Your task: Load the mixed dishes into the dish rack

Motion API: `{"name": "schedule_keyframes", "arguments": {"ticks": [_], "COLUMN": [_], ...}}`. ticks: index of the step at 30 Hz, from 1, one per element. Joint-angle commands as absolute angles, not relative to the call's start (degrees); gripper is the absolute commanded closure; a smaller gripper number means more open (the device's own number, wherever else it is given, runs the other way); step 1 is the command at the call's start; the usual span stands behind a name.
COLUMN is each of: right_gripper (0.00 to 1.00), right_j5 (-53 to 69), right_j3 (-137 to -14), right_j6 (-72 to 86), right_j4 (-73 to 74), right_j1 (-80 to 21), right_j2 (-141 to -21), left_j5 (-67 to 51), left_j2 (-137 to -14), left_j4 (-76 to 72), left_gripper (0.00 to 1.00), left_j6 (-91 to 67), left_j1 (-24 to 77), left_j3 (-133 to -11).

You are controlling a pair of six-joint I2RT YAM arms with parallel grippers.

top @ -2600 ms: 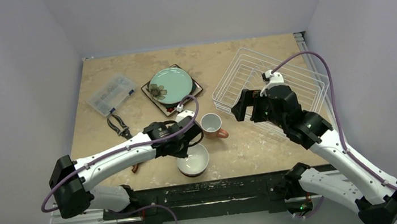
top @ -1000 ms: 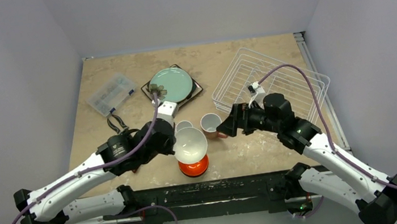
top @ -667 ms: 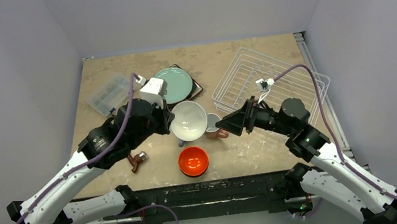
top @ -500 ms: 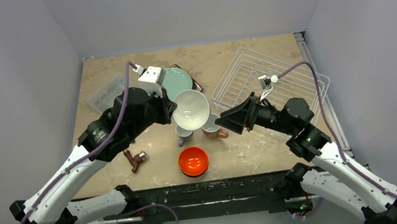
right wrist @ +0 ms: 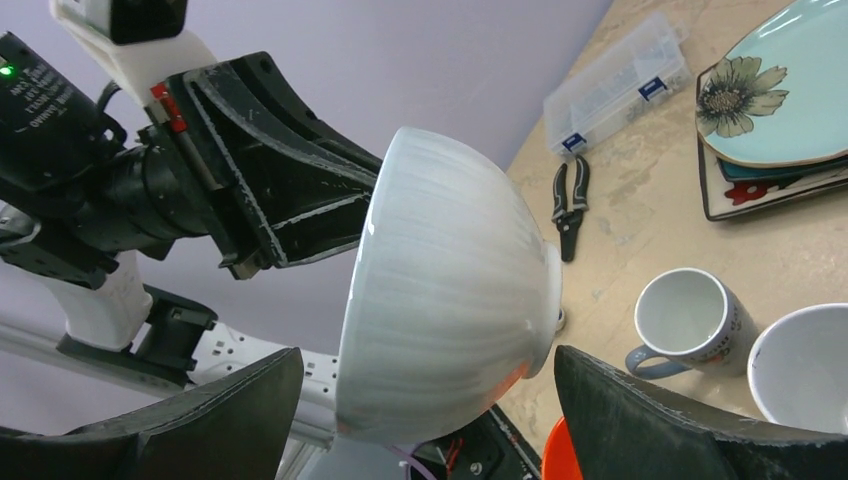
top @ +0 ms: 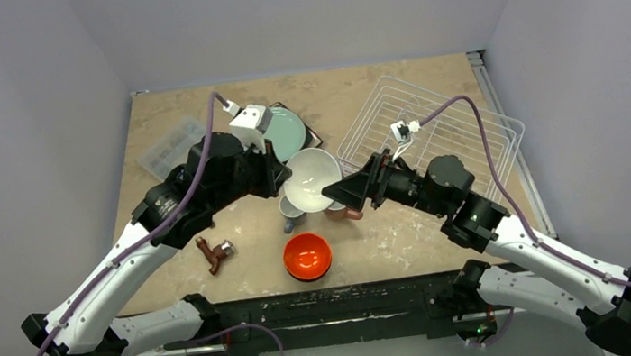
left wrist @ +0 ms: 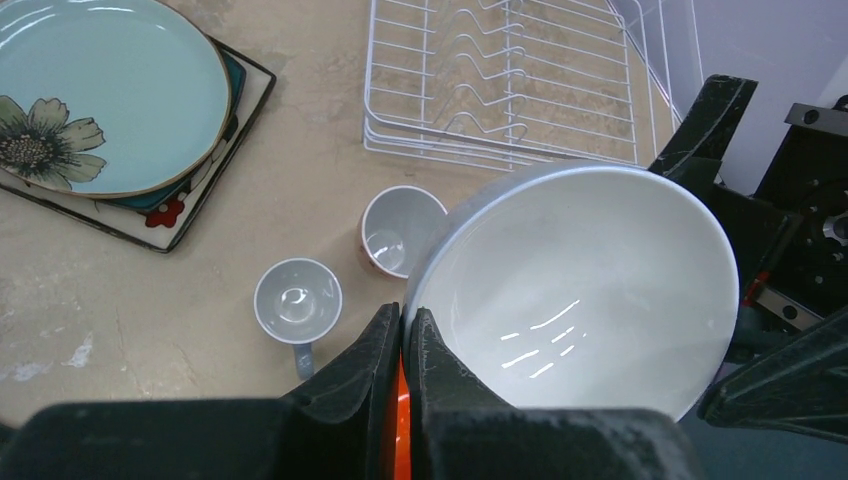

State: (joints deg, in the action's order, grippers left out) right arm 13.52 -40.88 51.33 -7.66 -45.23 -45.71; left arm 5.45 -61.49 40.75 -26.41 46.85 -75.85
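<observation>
Currently, the left gripper (left wrist: 403,330) is clamped on the rim of the white bowl (left wrist: 580,290), holding it tilted in the air above the blue mug (left wrist: 297,300) and pink mug (left wrist: 400,232). The right gripper (right wrist: 425,385) is spread wide, one finger on each side of the bowl. The dish rack (top: 469,127) sits on the table farther right, apart from the bowl.

The teal plate (left wrist: 110,95) hides most of the square plate (left wrist: 170,213) beneath it.
</observation>
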Motion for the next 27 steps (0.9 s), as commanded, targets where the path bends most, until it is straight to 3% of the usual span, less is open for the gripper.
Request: {"name": "schedule_keyframes", "arguments": {"ticks": [1, 8, 13, 20, 23, 27], "right_gripper": [0.02, 0.03, 0.14, 0.17, 0.32, 0.64], "right_j5": [7.7, 7.9, 8.4, 7.9, 7.5, 7.0], "right_j3": [-44.4, -42.8, -42.0, -41.3, -39.9, -38.7], "right_j6": [49.4, 51.5, 52.5, 53.2, 54.2, 54.6], "right_j4": [-7.6, -11.0, -12.9, -13.1, -14.9, -16.3], "right_j1": [-47.5, -48.7, -49.2, -49.4, -49.5, -49.5], "right_j2": [-47.8, -47.7, -48.1, -47.9, -47.3, -46.4], "left_j5": [1.1, -2.6, -3.6, -4.4, -4.9, -5.8], "left_j2": [-59.9, -60.2, -60.3, -60.0, -59.9, -60.1], "left_j4": [34.3, 33.8, 33.6, 33.0, 32.8, 32.5], "left_gripper": [1.0, 1.0, 1.0, 1.0, 1.0, 1.0], "left_j6": [-28.5, -28.9, -29.0, -29.2, -29.3, -29.4], "left_j1": [46.0, 44.1, 43.4, 43.2, 43.1, 43.1], "left_j3": [-76.5, -75.0, -74.5, -73.3, -72.9, -72.6]}}
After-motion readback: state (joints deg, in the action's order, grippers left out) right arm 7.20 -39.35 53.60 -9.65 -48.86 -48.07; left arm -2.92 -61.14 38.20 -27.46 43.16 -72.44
